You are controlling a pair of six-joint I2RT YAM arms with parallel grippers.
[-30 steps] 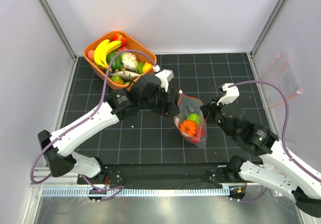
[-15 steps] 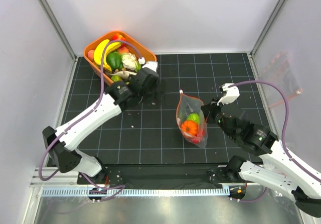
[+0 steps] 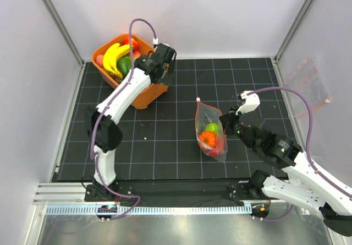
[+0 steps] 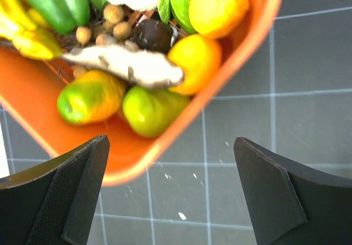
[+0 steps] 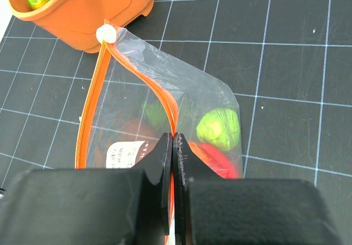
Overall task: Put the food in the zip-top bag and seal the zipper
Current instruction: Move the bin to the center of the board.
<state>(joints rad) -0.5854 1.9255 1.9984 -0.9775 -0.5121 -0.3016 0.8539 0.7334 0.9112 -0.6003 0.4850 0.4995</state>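
The right jaws are pressed together on one lip of the zipper [image 5: 91,102], with the orange strip running straight up between them. That pinch holds the mouth of the zip-top bag [image 5: 192,91] agape. The other lip bows away to the left, and the two meet at the white tab [image 5: 105,34] at the far end.

We judge the film thin, limp and slick, so the stiffer strip is the place to hold it. A grip on the clear wall would likely just crumple.

Inside the bag we see a lime-green piece [image 5: 219,128] and a red piece [image 5: 220,160]. From above, an orange piece [image 3: 207,139] sits between them. The bag lies mid-worktop [image 3: 165,140], well apart from the tub [image 3: 148,94].

The left jaws are spread wide and empty, hovering over the tub's near corner. Below them lie a lime-green fruit [image 4: 151,110], a green-orange one [image 4: 91,96], an orange fruit [image 4: 195,61] and a pale knobbly piece [image 4: 124,66] resting across the top. A green pepper [image 4: 55,0] and bananas [image 3: 113,55] sit further back.

The food looks glossy, hard, rounded and light, so it is apt to squirt out of a shallow grip. We'd close across the fat middle of the lime-green fruit, which is nearest and least buried.
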